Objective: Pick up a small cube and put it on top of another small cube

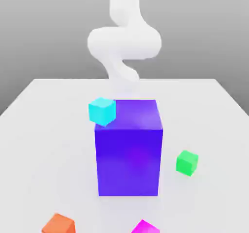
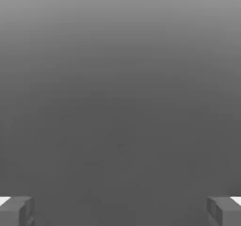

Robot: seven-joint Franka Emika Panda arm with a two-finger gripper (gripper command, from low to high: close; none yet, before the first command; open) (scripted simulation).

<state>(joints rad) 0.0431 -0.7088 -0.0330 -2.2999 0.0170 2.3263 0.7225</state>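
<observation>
While your fingers (image 2: 120, 211) stand spread as wide as they go in the hand view, one tip at each edge with nothing between them but plain grey, the small magenta cube (image 1: 145, 227) lies well away from them on the white worktop (image 1: 44, 130): in the exterior view it sits at the near edge, cut off by the frame, just in front of the big purple-blue block (image 1: 129, 154).

You get the layout from the exterior view. Going from that view's left to its right: an orange cube (image 1: 58, 224) at the near edge, also cut by the frame; a cyan cube (image 1: 102, 111) that appears against the block's upper corner on that view's left, though you cannot tell whether it touches the block or lies behind it; the block itself in the middle; the magenta cube; and a green cube (image 1: 186, 162) beside the block. The white arm (image 1: 124, 40) rises behind the block, which covers its lower end.

Count four small cubes, one of each colour, and one large block.
</observation>
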